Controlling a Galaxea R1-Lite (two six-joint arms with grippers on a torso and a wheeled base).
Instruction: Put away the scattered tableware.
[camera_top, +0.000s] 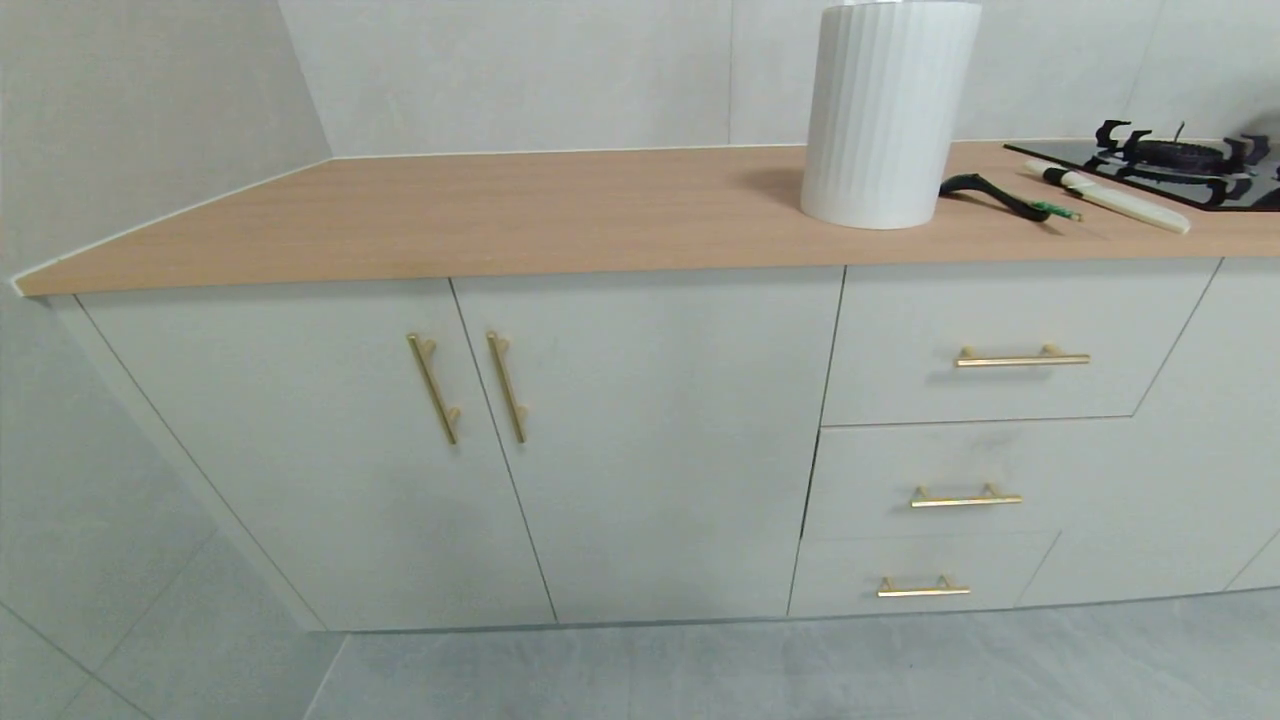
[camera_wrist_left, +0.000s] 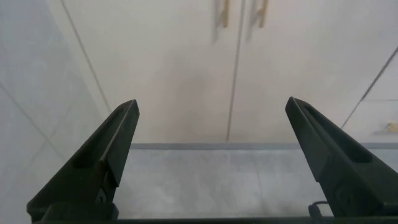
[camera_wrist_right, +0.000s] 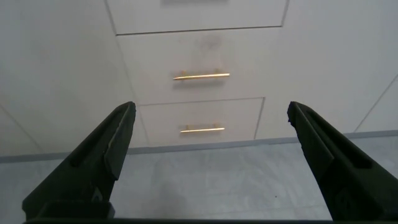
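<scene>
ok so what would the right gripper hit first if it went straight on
Probably the bottom drawer front, near its gold handle. The open right gripper aims at it with nothing in between. Depth is unclear, so the floor could come first.

1. 1 white ribbed canister (camera_top: 885, 110).
2. 2 utensils: 1 black-handled (camera_top: 1000, 197), 1 cream (camera_top: 1110, 200).
3. 2 cabinet doors (camera_top: 300, 480) (camera_top: 660, 450).
4. 3 drawers (camera_top: 900, 330) (camera_top: 870, 465) (camera_top: 840, 572).
5. 5 gold bar handles (camera_top: 433, 388) (camera_top: 507, 386) (camera_top: 1022, 358) (camera_top: 966, 498) (camera_top: 923, 590).
6. 1 black hob (camera_top: 1180, 160).
7. 1 wooden table (camera_top: 500, 215).

On the countertop (camera_top: 500, 210), a canister (camera_top: 885, 110) stands left of a handled tool (camera_top: 990, 193), a knife (camera_top: 1110, 200) and the stove (camera_top: 1180, 160). Below, drawers (camera_top: 1000, 310) sit right of two doors (camera_top: 650, 450).
</scene>
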